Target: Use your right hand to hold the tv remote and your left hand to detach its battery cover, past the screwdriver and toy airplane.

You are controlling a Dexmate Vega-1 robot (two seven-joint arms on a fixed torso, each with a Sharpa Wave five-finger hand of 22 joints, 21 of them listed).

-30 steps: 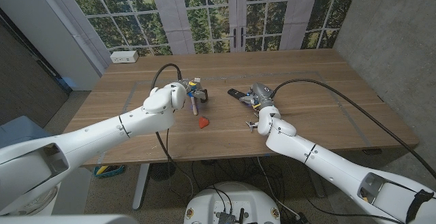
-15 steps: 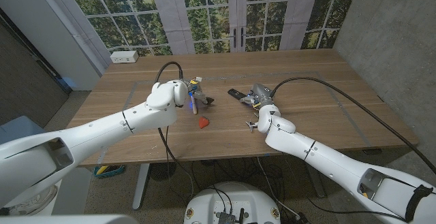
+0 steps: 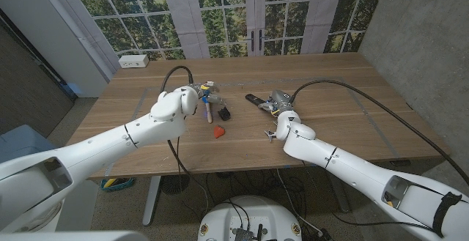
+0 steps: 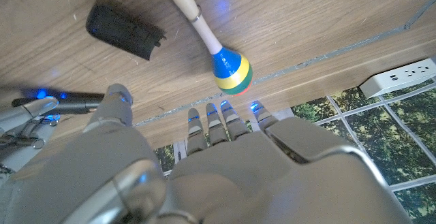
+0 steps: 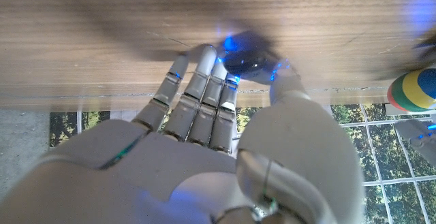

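Left hand point(image 3: 192, 99): reaches in from the left arm over the middle of the wooden table point(image 3: 344, 116), back of the hand toward the wrist camera, fingers point(image 4: 221, 118) extended side by side and apart from the thumb, holding nothing; fingertips hover just short of the striped end of the maraca point(image 4: 204, 33), a pale wooden shaft with a blue, yellow and green ball head. Battery cover point(image 4: 125, 30): a small black rectangular piece lying loose on the wood beside the maraca shaft, seen in the head view point(image 3: 223, 113) just off the left hand. Right hand point(image 3: 281, 108): comes in from the right arm, fingers point(image 5: 199, 81) and thumb closed round the dark body of the tv remote point(image 3: 258, 101), whose black end juts out toward the left hand; the wrist picture is blurred, so the grip shows only as fingers wrapped on a dark shape point(image 5: 246, 59). Red object point(image 3: 218, 132): a small red-orange piece on the table nearer the robot, between the two arms, apart from both hands. Against one second ago: the black cover, then held up at the left fingertips, now lies on the table; the left hand has drawn slightly back and opened; the right hand keeps its hold on the remote in about the same place.
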